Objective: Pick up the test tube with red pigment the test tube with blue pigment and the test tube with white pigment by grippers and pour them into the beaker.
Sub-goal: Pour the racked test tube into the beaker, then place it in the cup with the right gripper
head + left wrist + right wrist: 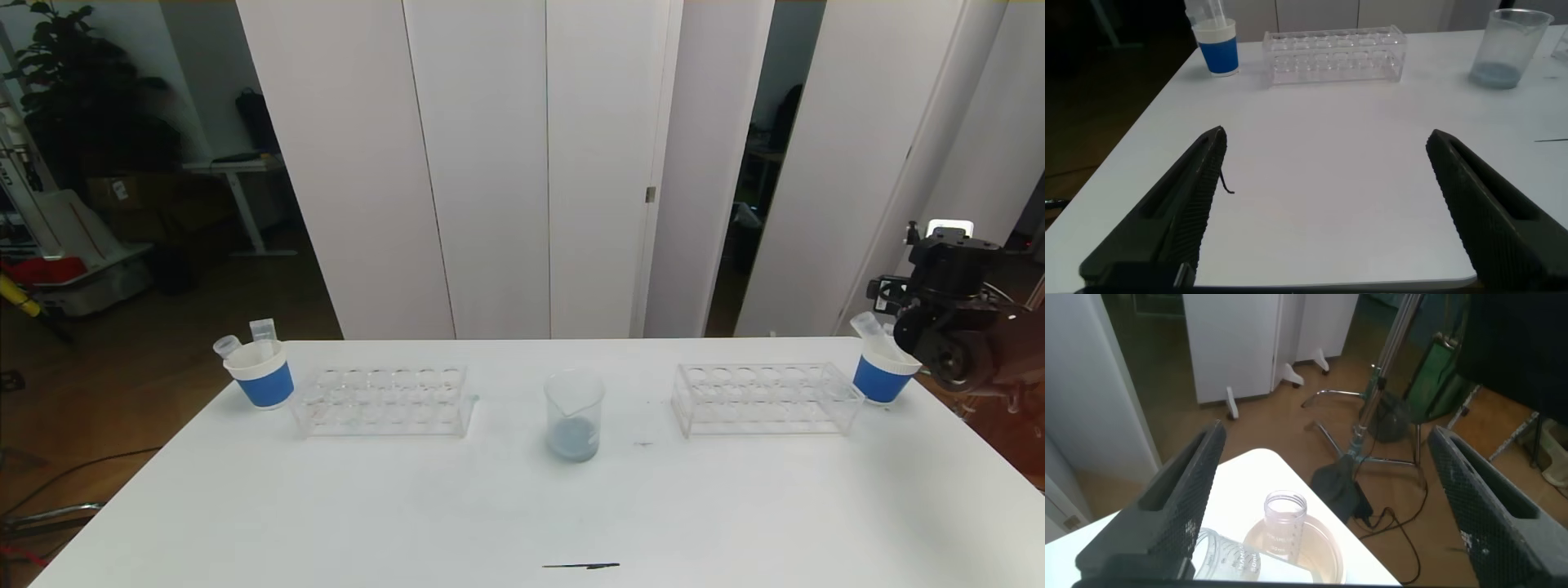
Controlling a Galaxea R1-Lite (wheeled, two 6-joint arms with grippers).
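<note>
- We see our right gripper (1323,506), fingers wide apart, above a paper cup (1290,547) holding clear tubes at the white counter's (522,506) corner.
- Our left gripper (1323,212) is spread wide too; the beaker (1507,47) stands far ahead.
- White doors (490,163) stand behind.

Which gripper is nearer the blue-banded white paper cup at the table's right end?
Right. The right gripper hovers open directly above that blue-banded white paper cup. The left gripper hangs open over the table's near left part, far away.

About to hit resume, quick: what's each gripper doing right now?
Left gripper: open, empty, low over the table.
Right gripper: open, empty, above the paper cup.
</note>
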